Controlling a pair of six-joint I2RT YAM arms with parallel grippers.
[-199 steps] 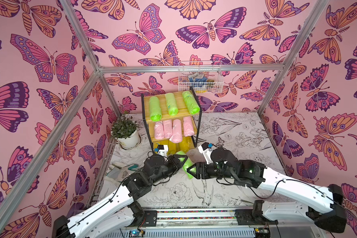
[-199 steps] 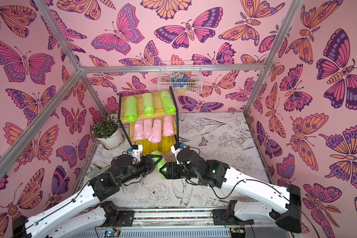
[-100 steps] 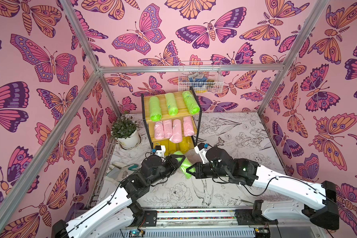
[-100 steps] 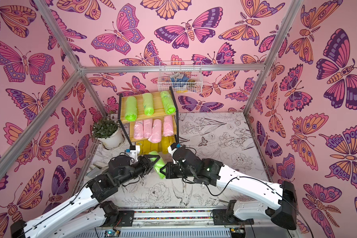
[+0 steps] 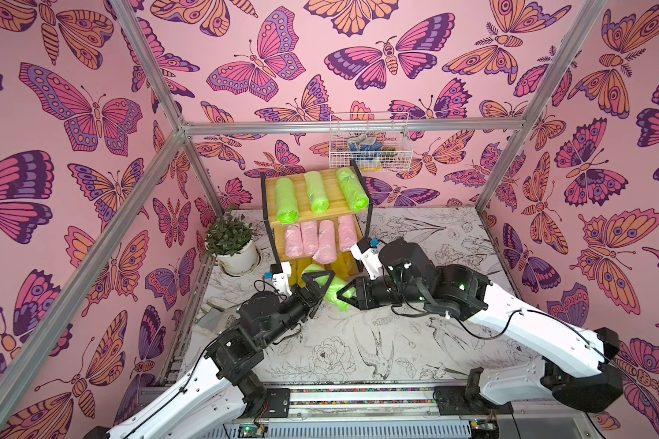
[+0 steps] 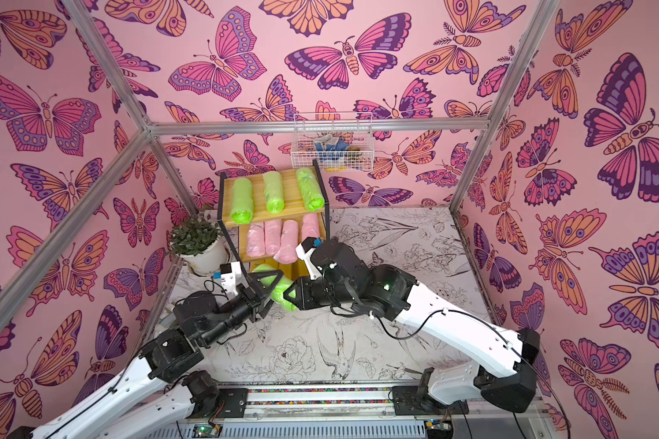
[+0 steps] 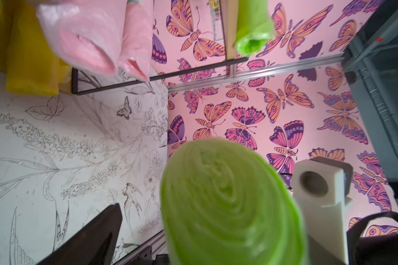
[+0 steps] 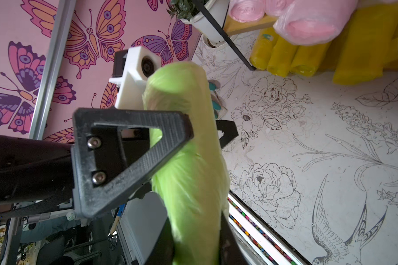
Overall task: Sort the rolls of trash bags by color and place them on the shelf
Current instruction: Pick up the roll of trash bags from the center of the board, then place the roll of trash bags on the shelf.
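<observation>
A lime green roll of trash bags (image 5: 330, 287) (image 6: 278, 290) hangs above the table in front of the shelf (image 5: 300, 197). My right gripper (image 5: 345, 294) (image 8: 193, 241) is shut on one end of it. My left gripper (image 5: 322, 290) (image 7: 193, 247) is open, with its fingers (image 8: 129, 156) spread on either side of the roll and a gap showing. The roll (image 7: 230, 206) fills the left wrist view end-on. Three green rolls (image 5: 316, 190) lie on the shelf's top board. Several pink rolls (image 5: 316, 239) lie on the middle one, and yellow rolls (image 8: 283, 57) on the lowest.
A potted plant (image 5: 231, 243) stands left of the shelf. A white wire basket (image 5: 370, 144) hangs on the back wall above it. Grey and teal items (image 5: 214, 319) lie by the left wall. Aluminium frame posts (image 5: 145, 178) edge the cell.
My left gripper has opened off the green roll and my right gripper has closed on it. Both arms have shifted slightly toward the shelf.
</observation>
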